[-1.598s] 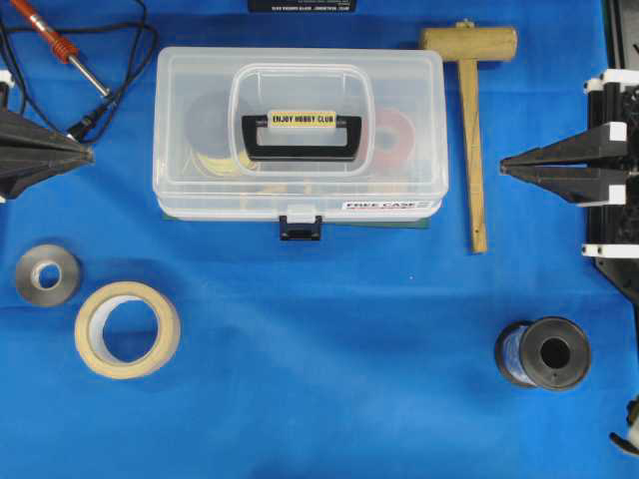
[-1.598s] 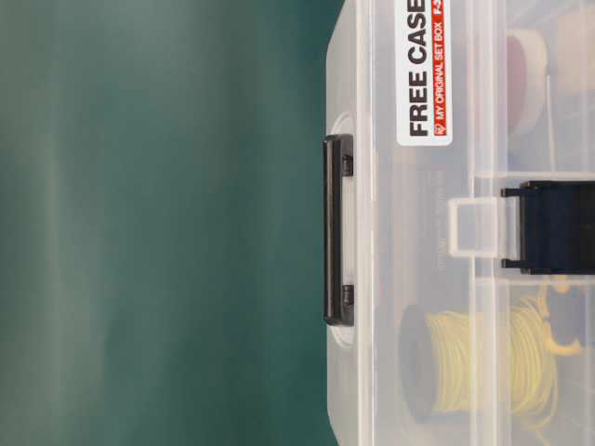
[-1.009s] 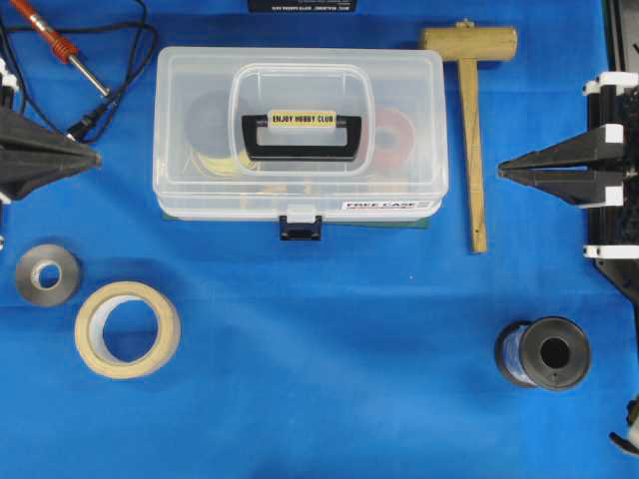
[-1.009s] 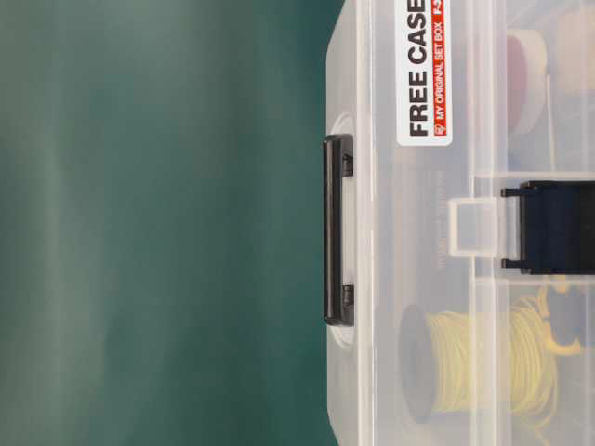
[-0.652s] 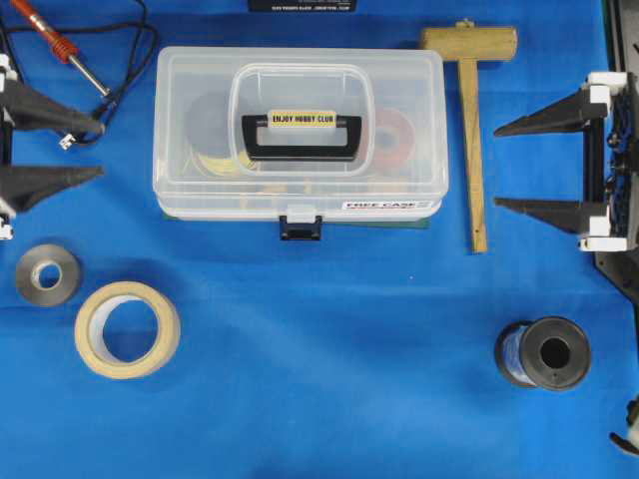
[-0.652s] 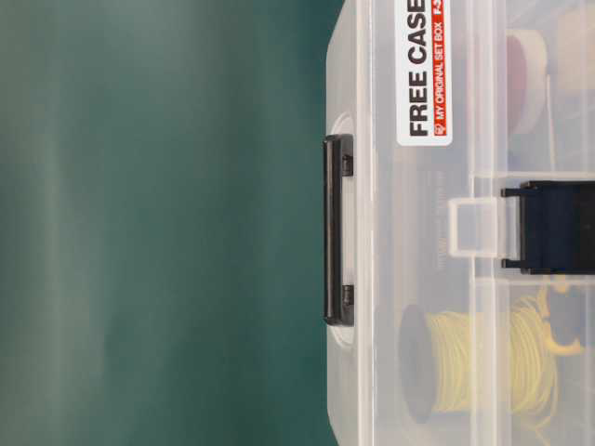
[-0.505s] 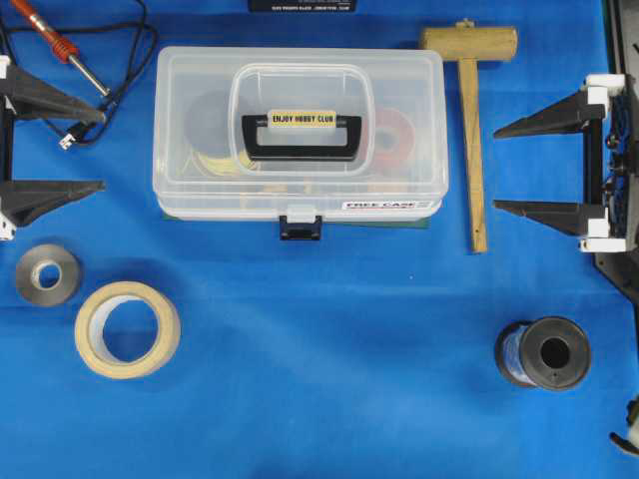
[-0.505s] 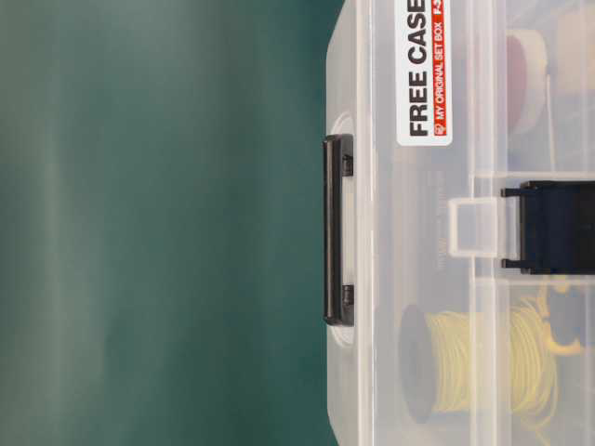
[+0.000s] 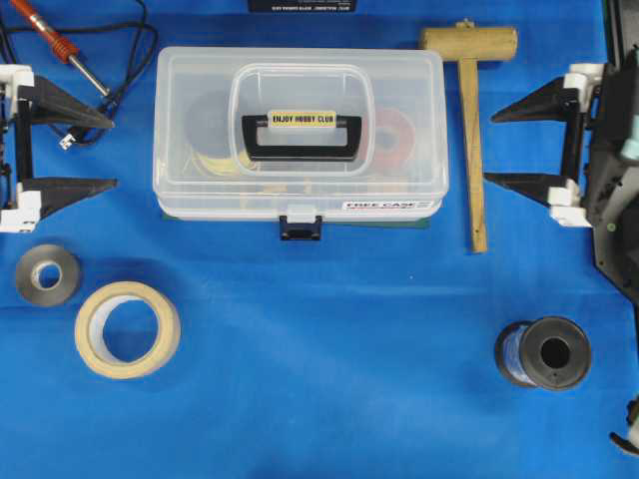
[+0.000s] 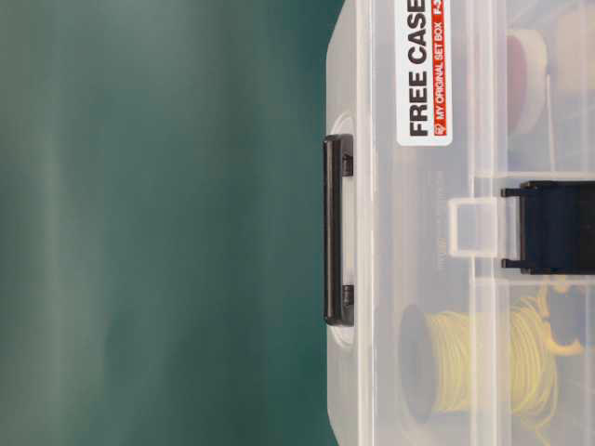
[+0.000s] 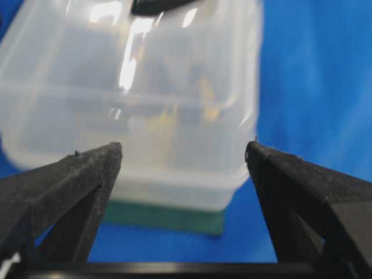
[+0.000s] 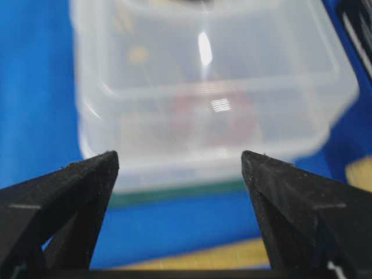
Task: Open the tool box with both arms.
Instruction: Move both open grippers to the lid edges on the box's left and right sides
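The clear tool box (image 9: 300, 130) sits shut at the back middle of the blue cloth, with its black handle (image 9: 302, 137) flat on the lid and its black front latch (image 9: 301, 227) down. It fills the right of the table-level view (image 10: 465, 223), and each wrist view faces one blurred end of it (image 11: 145, 87) (image 12: 209, 87). My left gripper (image 9: 113, 152) is open and empty, a short way left of the box. My right gripper (image 9: 489, 148) is open and empty, right of the box, with the mallet between them.
A wooden mallet (image 9: 469, 120) lies right of the box. A soldering iron with its cable (image 9: 60, 50) is at the back left. A grey tape roll (image 9: 48, 273), a beige tape roll (image 9: 127, 328) and a black spool (image 9: 544, 352) lie in front.
Both grippers have opened wide from shut and moved inward toward the ends of the box. The box has not moved.
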